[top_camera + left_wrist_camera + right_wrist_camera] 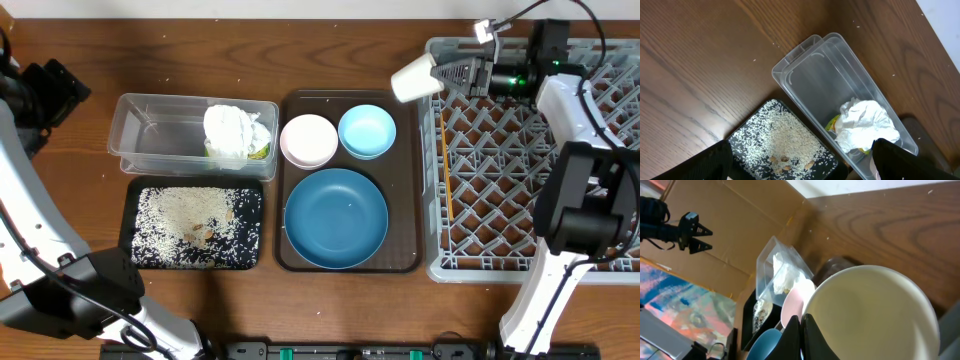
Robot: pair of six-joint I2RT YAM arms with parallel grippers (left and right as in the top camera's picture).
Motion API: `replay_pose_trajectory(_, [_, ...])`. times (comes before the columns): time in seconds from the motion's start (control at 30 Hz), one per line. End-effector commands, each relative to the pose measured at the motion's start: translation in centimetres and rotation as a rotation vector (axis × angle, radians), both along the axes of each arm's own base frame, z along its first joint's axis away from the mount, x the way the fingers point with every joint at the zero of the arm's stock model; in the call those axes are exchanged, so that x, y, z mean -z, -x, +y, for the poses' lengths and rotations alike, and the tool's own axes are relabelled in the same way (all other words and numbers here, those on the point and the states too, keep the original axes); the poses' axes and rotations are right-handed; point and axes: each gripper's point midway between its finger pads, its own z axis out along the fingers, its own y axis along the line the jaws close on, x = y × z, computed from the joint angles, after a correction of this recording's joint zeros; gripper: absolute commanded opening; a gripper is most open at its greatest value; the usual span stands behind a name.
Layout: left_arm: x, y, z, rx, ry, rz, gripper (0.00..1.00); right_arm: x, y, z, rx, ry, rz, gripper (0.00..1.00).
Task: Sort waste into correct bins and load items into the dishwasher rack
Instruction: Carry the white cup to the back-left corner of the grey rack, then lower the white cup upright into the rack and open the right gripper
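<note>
Cream and smooth, the cup (413, 78) is pinched by its rim in my right gripper (455, 76), the jaws closed tight on it, at the upper right of the overhead frame. It lies tipped on its side, long axis running left to right, the body pointing left away from my fingers. It hangs just left of the rack's (600, 272) upper-left corner, near the brown tray's (408, 215) upper-right corner. The rack's inside therefore lies right and down the frame from the cup, and I judge the cup must travel that way and turn mouth down. My right arm is the nearer one. My left gripper (800, 169) is spread wide and empty at far left, facing the tub (150, 130) and black tray (128, 250). The cup's inside looks clean.
</note>
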Motion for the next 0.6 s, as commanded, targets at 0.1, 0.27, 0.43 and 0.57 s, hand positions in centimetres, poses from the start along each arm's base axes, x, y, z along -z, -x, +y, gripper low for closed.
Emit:
replay_pose_trajectory(0.1, [0.1, 0.0, 0.2, -0.006, 0.000, 0.005, 0.91, -0.8, 0.2, -1.2, -0.003, -0.049, -0.012, 0.01])
replay_pose_trajectory(0.27, [0.1, 0.0, 0.2, -0.006, 0.000, 0.005, 0.91, 0.6, -0.5, -2.4, 0.059, 0.028, 0.006, 0.01])
replay_pose_trajectory(0.43, [0.1, 0.0, 0.2, -0.006, -0.001, 0.005, 0.91, 1.4, -1.2, -3.0, 0.092, 0.078, -0.009, 0.01])
replay_pose_trajectory(0.57, [0.1, 0.0, 0.2, -0.006, 0.000, 0.005, 0.91, 1.6, -1.4, -3.0, 0.097, 0.092, -0.014, 0.01])
